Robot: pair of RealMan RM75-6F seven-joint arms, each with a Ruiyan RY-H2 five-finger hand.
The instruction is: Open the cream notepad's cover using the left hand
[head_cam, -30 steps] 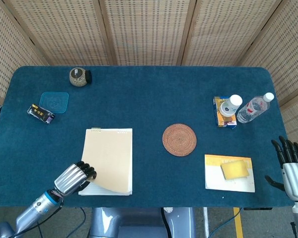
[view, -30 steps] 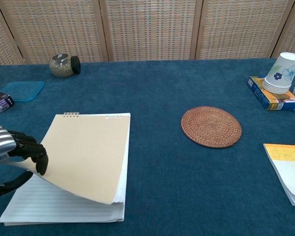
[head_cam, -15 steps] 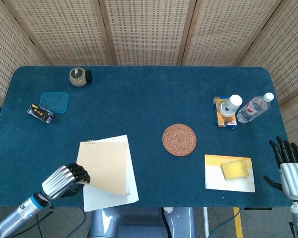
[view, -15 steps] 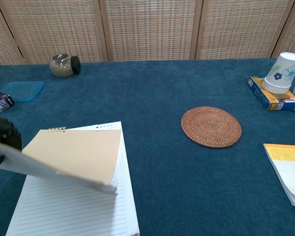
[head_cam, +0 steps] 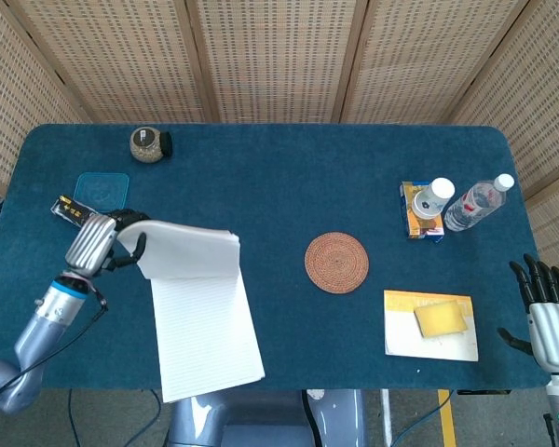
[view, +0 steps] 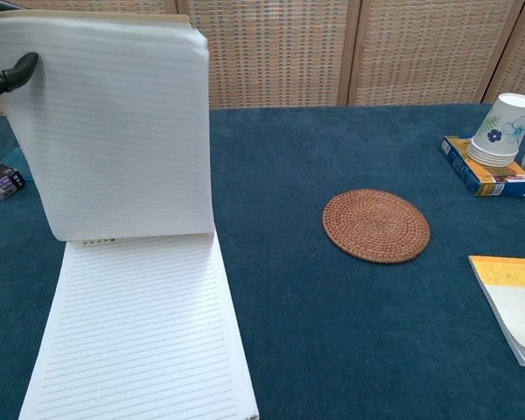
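Woven wall panels [head_cam: 279,56] stand behind the blue table [head_cam: 289,186]. From the head view, the left hand [head_cam: 98,244] grips the notepad's lifted cover [head_cam: 188,251]; the right hand [head_cam: 546,312] hangs with fingers spread, holding nothing. From the chest view, the cover stands upright above the lined page [view: 140,332], near a woven coaster [view: 376,226].

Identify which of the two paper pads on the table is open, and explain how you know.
The notepad at the robot's left: the left robot hand holds its cover upright, baring lined pages. The yellow-topped pad on the right lies closed.
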